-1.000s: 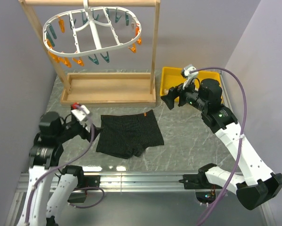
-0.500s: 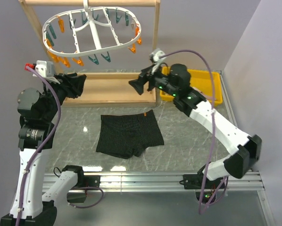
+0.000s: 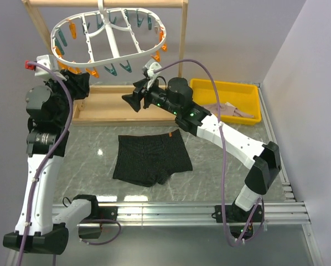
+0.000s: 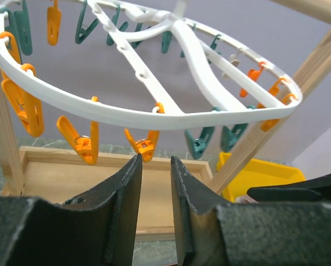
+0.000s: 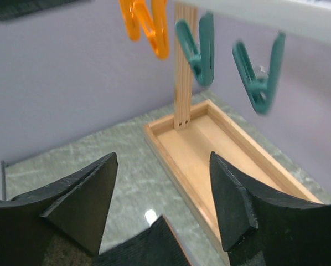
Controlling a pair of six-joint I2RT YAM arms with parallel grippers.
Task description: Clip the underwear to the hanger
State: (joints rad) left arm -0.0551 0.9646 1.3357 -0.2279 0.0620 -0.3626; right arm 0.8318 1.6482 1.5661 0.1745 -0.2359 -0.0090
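The underwear (image 3: 151,159), black boxer briefs with an orange tag at the waistband, lies flat on the marble table, and neither gripper touches it. One corner of it (image 5: 149,244) shows below my right gripper. The white oval hanger (image 3: 107,39) hangs from the wooden frame, ringed with orange and teal pegs. My left gripper (image 4: 154,163) is raised just under an orange peg (image 4: 145,145); its jaws stand narrowly apart with nothing between them. My right gripper (image 5: 163,160) is wide open and empty, below teal pegs (image 5: 196,47), over the frame's base.
The wooden frame (image 3: 182,61) stands on a tray-like base (image 3: 129,102) at the back. A yellow bin (image 3: 226,88) at the back right holds a pinkish cloth (image 3: 229,108). Purple walls close in on the left and right.
Both arms have lifted toward the hanger. The left gripper has risen and narrowed its jaws. The right arm has swung left across the frame's base.
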